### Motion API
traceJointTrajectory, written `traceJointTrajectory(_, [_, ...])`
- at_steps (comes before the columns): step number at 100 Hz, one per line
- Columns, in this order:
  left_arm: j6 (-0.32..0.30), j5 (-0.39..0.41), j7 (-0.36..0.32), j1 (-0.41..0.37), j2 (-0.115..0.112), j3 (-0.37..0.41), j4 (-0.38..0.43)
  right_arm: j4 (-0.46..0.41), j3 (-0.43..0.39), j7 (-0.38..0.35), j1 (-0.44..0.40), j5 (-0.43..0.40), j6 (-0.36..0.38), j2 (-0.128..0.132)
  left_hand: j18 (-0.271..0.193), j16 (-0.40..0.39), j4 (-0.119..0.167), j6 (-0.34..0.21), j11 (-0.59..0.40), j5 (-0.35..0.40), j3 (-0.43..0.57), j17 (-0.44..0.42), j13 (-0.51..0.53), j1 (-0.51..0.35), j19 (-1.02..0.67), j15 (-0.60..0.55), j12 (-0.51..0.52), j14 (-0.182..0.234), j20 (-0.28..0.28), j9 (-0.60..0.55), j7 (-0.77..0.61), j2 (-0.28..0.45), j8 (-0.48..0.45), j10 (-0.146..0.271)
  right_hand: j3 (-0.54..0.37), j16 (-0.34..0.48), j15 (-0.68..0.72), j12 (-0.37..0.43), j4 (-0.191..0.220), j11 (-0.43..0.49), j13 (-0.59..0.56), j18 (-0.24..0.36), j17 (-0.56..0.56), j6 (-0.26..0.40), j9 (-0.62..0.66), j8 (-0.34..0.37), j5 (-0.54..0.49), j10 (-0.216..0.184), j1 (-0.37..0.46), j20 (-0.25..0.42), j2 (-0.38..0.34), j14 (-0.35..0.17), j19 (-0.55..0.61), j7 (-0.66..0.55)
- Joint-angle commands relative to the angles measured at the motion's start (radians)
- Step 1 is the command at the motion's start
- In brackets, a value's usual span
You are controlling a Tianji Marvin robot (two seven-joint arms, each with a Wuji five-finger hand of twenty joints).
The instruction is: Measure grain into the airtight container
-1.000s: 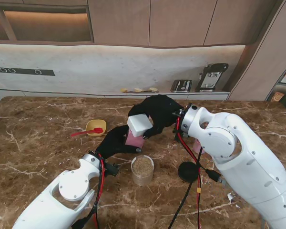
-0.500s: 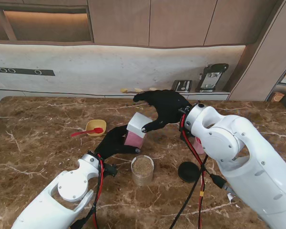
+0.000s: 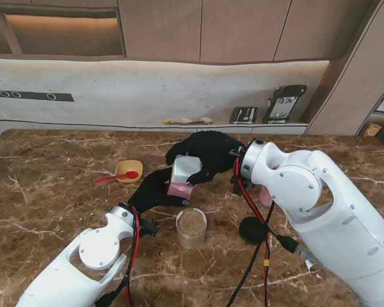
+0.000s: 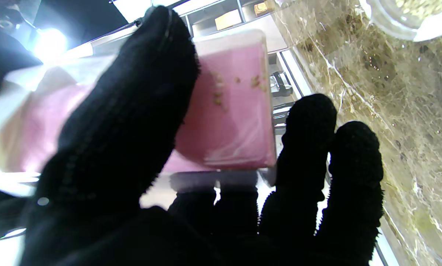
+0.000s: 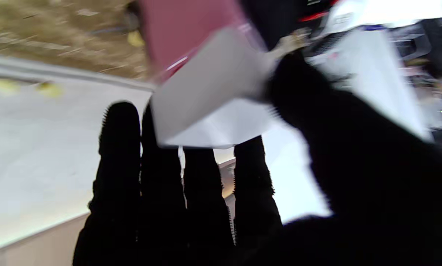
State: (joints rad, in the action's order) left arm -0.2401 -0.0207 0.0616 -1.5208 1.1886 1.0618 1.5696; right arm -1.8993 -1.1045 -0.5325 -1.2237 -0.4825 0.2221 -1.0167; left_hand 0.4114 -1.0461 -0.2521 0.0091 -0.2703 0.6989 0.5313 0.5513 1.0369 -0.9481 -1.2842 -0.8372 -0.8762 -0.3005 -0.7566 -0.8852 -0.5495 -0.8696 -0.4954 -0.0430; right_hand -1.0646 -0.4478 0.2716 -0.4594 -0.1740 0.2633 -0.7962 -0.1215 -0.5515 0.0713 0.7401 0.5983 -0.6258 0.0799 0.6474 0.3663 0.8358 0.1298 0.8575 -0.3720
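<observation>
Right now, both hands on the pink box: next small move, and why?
Probably lift the white lid clear with the right hand. The left hand grips the pink container, and the lid sits tilted over it, blocking any grain from the jar.

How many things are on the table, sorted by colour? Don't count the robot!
Pink: 2, the box under its white lid and another pink thing by the right arm
White: 1, that lid
Yellow: 1, the bowl
Red: 1, the spoon
Clear: 1, the grain jar
Black: 1, the round lid
Total: 7
</observation>
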Motion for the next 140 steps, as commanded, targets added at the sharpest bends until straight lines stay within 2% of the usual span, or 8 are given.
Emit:
traceJointTrajectory(1, [-0.001,0.002,0.004,-0.002,0.004,0.003,0.008,0.015,-0.001,-0.056,0.013,0.017,0.014,0.017,0.013,-0.009,0.056,-0.152,-0.360,0.392,0.369,0.010,0.023,-0.171,-0.047,-0.033,-0.073,0.035,-0.021,-0.174,-0.575,0.447,-0.085,0.070,-0.089,0.108,-0.127,0.070,0.058,-0.067,0.190,0.006,0.154,0.054,-0.119,-0.054,0.075,-0.146,0.070,-0.101,-0.014,-0.076,-0.189,0.095])
traceJointTrajectory(22, [-0.007,0.003,0.001,0.000,0.003,0.005,0.006,0.010,-0.019,-0.070,0.004,0.038,0.014,0.019,0.011,-0.010,0.056,-0.154,-0.359,0.391,0.367,0.008,0.022,-0.172,-0.046,-0.033,-0.073,0.038,-0.023,-0.173,-0.577,0.447,-0.086,0.072,0.073,0.182,-0.182,0.160,-0.001,-0.164,0.520,0.026,0.435,0.002,-0.386,-0.122,0.257,-0.093,-0.268,-0.117,-0.019,-0.074,-0.354,0.272])
traceJointTrajectory(42, [-0.008,0.007,-0.002,0.000,0.002,0.005,0.005,-0.073,-0.022,0.022,-0.048,-0.208,-0.162,-0.004,0.012,-0.011,0.056,-0.156,-0.359,0.393,0.368,0.009,0.022,-0.172,-0.047,-0.034,-0.073,0.037,-0.025,-0.175,-0.578,0.447,-0.086,0.072,0.419,-0.022,0.047,0.041,0.037,-0.040,0.178,0.002,0.147,-0.129,-0.193,-0.016,0.208,-0.062,-0.467,0.146,-0.357,-0.049,-0.033,0.132])
traceJointTrajectory(61, [-0.008,0.010,-0.001,0.002,0.002,0.001,0.002,-0.119,0.002,0.002,-0.053,-0.333,-0.233,-0.005,0.013,-0.012,0.057,-0.156,-0.358,0.394,0.369,0.010,0.024,-0.172,-0.048,-0.034,-0.073,0.036,-0.028,-0.174,-0.578,0.446,-0.086,0.071,0.296,-0.215,0.362,-0.024,0.082,0.037,-0.124,0.045,-0.115,-0.102,-0.044,0.019,0.114,-0.050,-0.731,0.260,-0.363,-0.101,0.292,0.066])
traceJointTrajectory(91, [-0.007,0.015,-0.001,0.006,0.002,-0.006,-0.001,-0.108,0.064,0.004,-0.025,-0.346,-0.243,-0.007,0.017,-0.014,0.056,-0.153,-0.359,0.393,0.370,0.008,0.023,-0.173,-0.050,-0.036,-0.074,0.032,-0.034,-0.175,-0.577,0.445,-0.085,0.068,0.311,-0.175,0.365,0.009,0.092,0.024,-0.236,0.050,-0.220,-0.079,0.021,0.028,0.060,-0.045,-0.577,0.126,-0.291,-0.099,0.383,0.049])
traceJointTrajectory(109, [-0.007,0.021,0.005,0.005,0.003,-0.006,-0.001,-0.090,0.068,0.021,-0.015,-0.302,-0.186,-0.007,0.017,-0.016,0.056,-0.154,-0.359,0.393,0.370,0.006,0.021,-0.172,-0.051,-0.037,-0.075,0.029,-0.038,-0.175,-0.576,0.445,-0.085,0.069,0.425,-0.144,0.281,0.034,0.166,0.029,-0.187,0.055,-0.177,-0.066,0.012,0.019,0.042,-0.067,-0.151,0.088,-0.258,-0.116,0.321,0.028])
traceJointTrajectory(118, [-0.006,0.020,0.006,0.003,0.003,-0.004,0.000,-0.081,0.056,0.004,-0.007,-0.259,-0.129,-0.001,0.017,-0.016,0.056,-0.154,-0.359,0.393,0.370,0.005,0.021,-0.172,-0.051,-0.037,-0.075,0.030,-0.039,-0.175,-0.576,0.445,-0.085,0.069,-0.081,-0.112,0.209,0.040,0.115,0.024,-0.138,0.066,-0.135,-0.057,-0.012,0.011,0.044,-0.085,-0.145,0.089,-0.143,-0.130,0.242,0.022])
traceJointTrajectory(140, [-0.003,0.021,0.011,-0.002,0.004,-0.002,0.006,-0.038,0.024,-0.076,0.026,-0.113,0.043,0.024,0.015,-0.017,0.055,-0.155,-0.358,0.391,0.369,0.004,0.020,-0.172,-0.050,-0.038,-0.074,0.031,-0.041,-0.173,-0.577,0.446,-0.085,0.072,-0.290,0.086,-0.113,0.088,0.061,-0.076,0.278,0.096,0.173,-0.004,-0.203,-0.027,0.067,-0.124,0.014,0.008,-0.006,-0.155,-0.152,0.076])
